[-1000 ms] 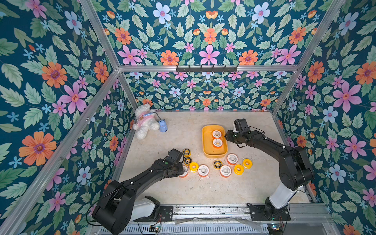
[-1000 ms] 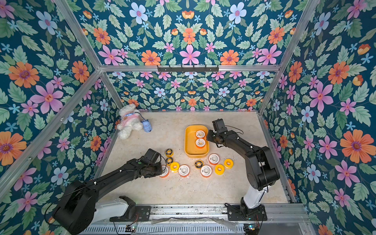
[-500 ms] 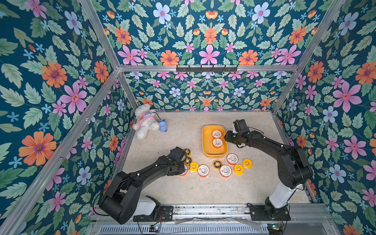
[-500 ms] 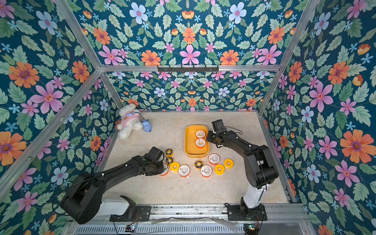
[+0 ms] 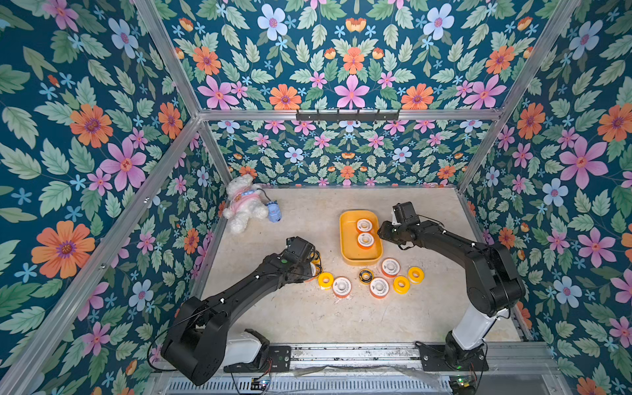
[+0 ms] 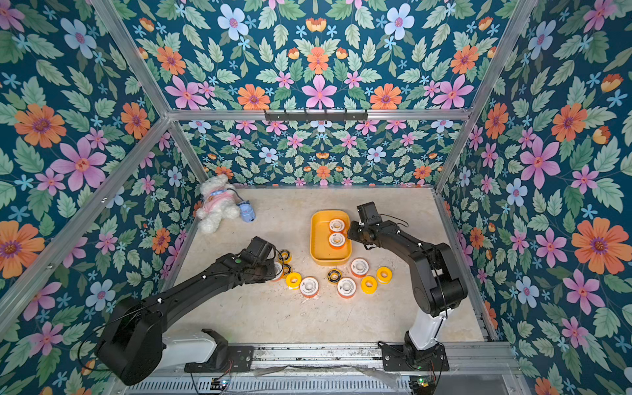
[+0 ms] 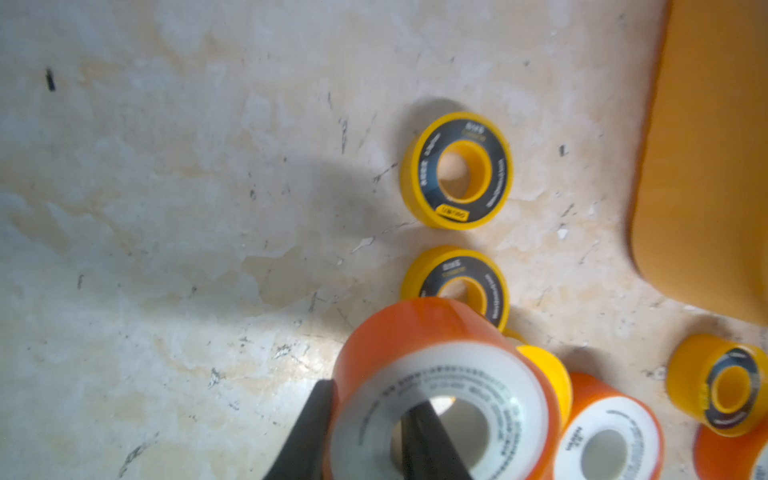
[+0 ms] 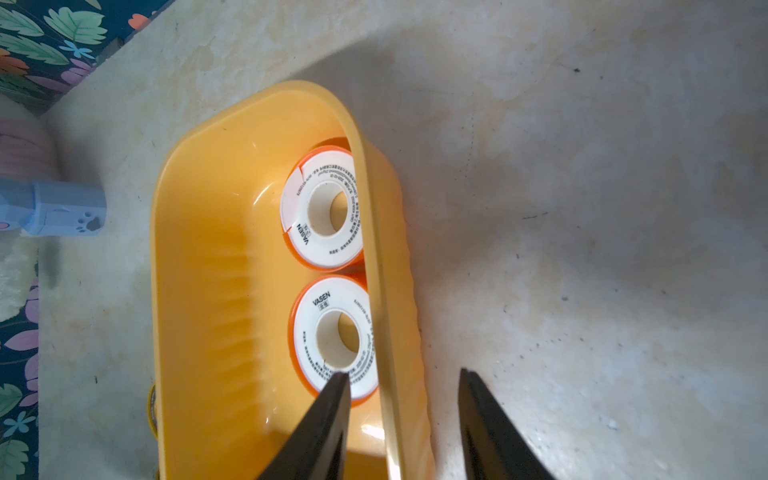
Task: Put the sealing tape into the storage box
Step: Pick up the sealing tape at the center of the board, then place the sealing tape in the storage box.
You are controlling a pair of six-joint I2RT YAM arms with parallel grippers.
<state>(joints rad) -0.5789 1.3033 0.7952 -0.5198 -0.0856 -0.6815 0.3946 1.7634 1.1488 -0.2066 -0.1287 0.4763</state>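
Observation:
My left gripper (image 7: 370,399) is shut on a white-faced, orange-rimmed sealing tape spool (image 7: 511,415), with one finger in its centre hole and the other against its outer rim. In a top view this gripper (image 5: 309,270) sits at the left end of the loose spools. The yellow storage box (image 5: 359,255) holds two white-faced spools (image 5: 364,225) (image 5: 365,240). My right gripper (image 8: 403,374) is open. It straddles the box's right wall (image 8: 365,187), one finger inside by a spool (image 8: 336,332) and one outside.
Several loose spools lie in front of the box: yellow (image 5: 325,279), white-faced (image 5: 342,286), black-and-yellow (image 5: 366,275). Two more black-and-yellow spools (image 7: 457,170) (image 7: 457,282) lie by my left gripper. A white plush toy (image 5: 244,203) and a small blue item (image 5: 273,211) lie at the back left.
My left gripper's jaws have closed onto the white-faced spool and the left arm has shifted slightly. The right arm has barely moved.

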